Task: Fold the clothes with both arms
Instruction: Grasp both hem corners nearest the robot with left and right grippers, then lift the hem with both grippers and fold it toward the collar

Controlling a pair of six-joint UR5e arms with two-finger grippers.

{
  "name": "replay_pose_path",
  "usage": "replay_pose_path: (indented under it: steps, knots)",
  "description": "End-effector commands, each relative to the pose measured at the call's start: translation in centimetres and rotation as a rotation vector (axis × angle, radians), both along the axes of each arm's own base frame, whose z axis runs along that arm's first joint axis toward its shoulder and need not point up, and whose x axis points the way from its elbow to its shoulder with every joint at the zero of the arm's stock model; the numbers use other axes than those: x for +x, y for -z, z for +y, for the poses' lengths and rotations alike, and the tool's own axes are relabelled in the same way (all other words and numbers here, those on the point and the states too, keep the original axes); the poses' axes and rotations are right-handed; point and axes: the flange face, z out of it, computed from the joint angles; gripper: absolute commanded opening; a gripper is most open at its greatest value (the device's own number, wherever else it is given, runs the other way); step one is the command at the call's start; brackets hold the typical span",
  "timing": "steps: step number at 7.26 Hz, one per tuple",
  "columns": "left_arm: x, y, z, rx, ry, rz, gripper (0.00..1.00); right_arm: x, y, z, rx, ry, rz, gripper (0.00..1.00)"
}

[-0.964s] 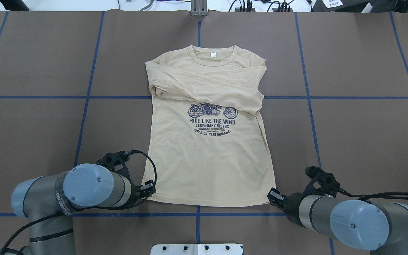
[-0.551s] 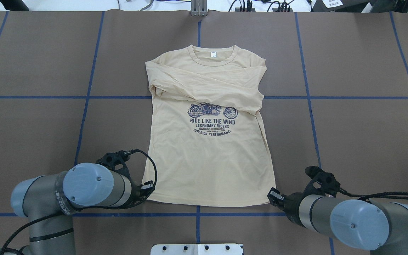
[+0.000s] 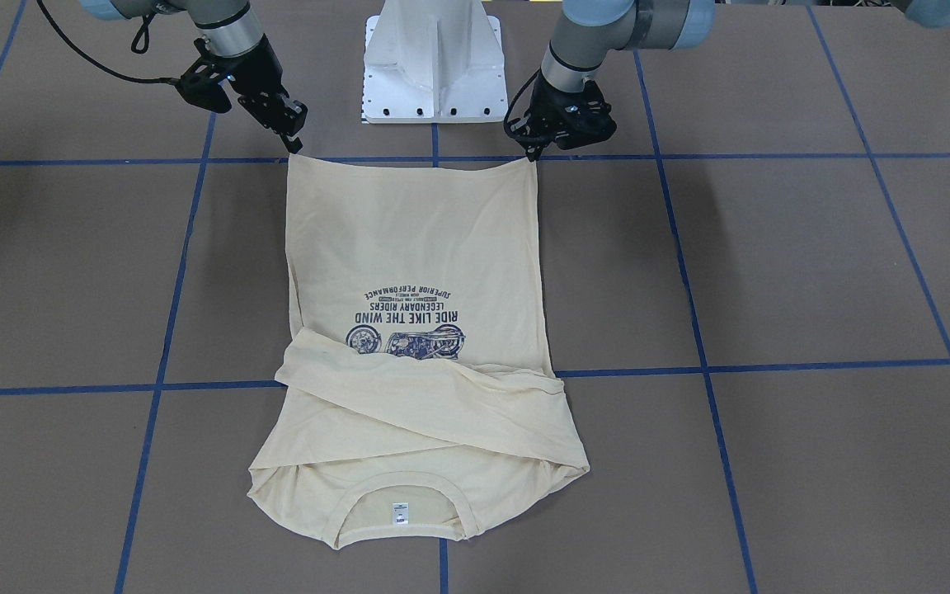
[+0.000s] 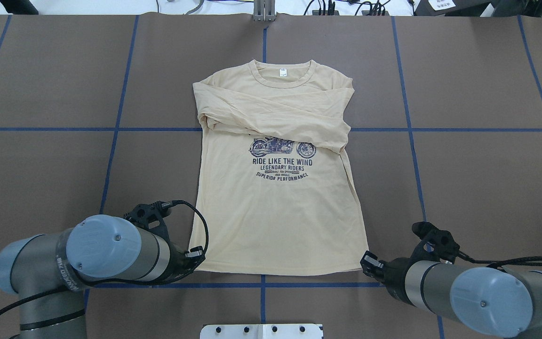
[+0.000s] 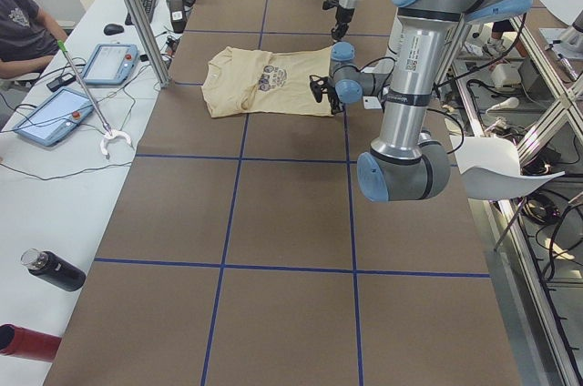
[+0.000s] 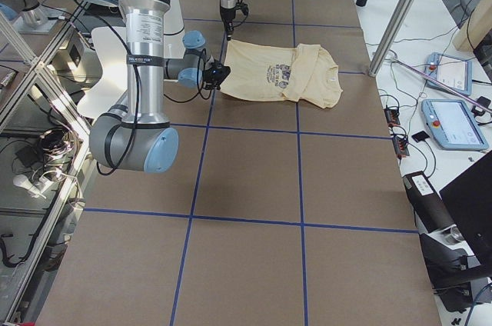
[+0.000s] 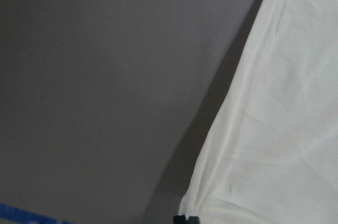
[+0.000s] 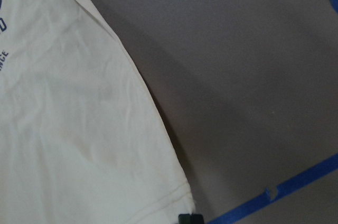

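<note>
T-shirt (image 4: 275, 216) flat mid-bench (image 4: 40, 165), neck far, sleeves crossed over chest. Left end effector (image 4: 196, 254) pinches near-left hem corner; right end effector (image 4: 369, 262) pinches near-right corner. White pedestal (image 3: 434, 74) near hem.

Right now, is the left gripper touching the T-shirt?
Touching. In the left wrist view, the tips of the left gripper meet the hem corner of the T-shirt, and the cloth puckers there.

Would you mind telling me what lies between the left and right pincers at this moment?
Only the T-shirt: its bottom hem runs from the right pincer to the left pincer, shown best in the front-facing view.
</note>
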Motion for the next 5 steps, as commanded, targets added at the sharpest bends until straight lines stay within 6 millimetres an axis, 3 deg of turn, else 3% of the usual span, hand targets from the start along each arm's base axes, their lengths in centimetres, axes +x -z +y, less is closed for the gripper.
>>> replay_pose_path:
  steps: [1,2,3,5]
  knots:
    - [-3.4,3.8,1.5,-0.010,-0.008,0.036,0.00,1.8,1.5,2.8,-0.034,0.080,-0.035,0.00]
    - [-4.8,4.8,2.0,-0.045,-0.006,0.048,0.00,1.8,1.9,3.8,-0.053,0.108,-0.045,0.00]
    - [-6.6,4.2,2.8,-0.108,0.008,0.038,0.00,2.4,2.4,4.6,-0.061,0.135,-0.054,0.00]
    - [-7.3,5.1,3.0,-0.094,-0.002,0.065,0.00,4.8,3.4,4.5,-0.071,0.144,-0.072,0.00]
